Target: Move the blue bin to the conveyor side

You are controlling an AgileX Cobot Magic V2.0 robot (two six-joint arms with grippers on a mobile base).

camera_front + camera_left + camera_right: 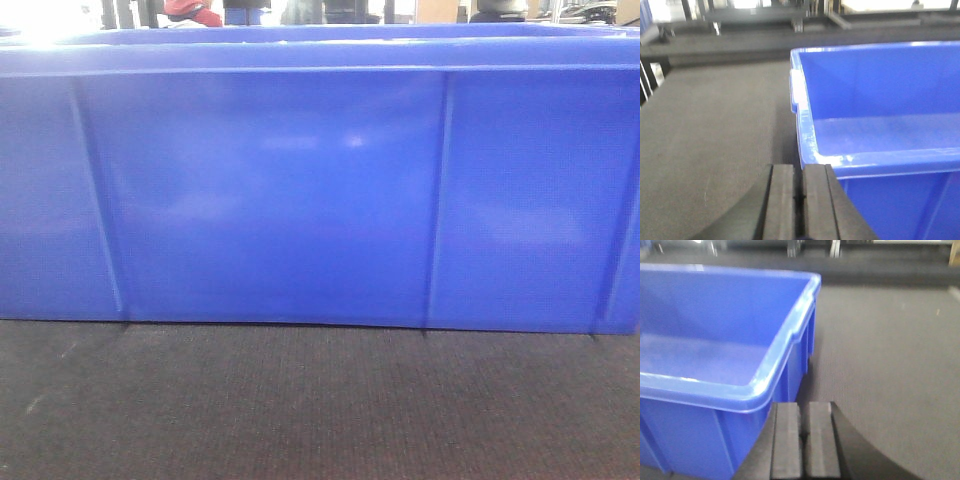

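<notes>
here the blue bin (320, 190) stands on the conveyor (320, 410), its ribbed long wall filling the front view, with the dark belt below it at 6 o'clock. the left gripper (799, 200) has its two pads pressed together with nothing between them, and it sits just beside the near left corner of the bin. the right gripper (802, 440) is also closed on nothing, just beside the near right corner. i judge this as the approach step: both arms flank the bin but do not hold it. the next move probably needs both grippers to press the end walls, or open to take the rim, and act together. the bin floor looks empty. the conveyor's rail and the target side are cut off, and both wrist views are blurred.
</notes>
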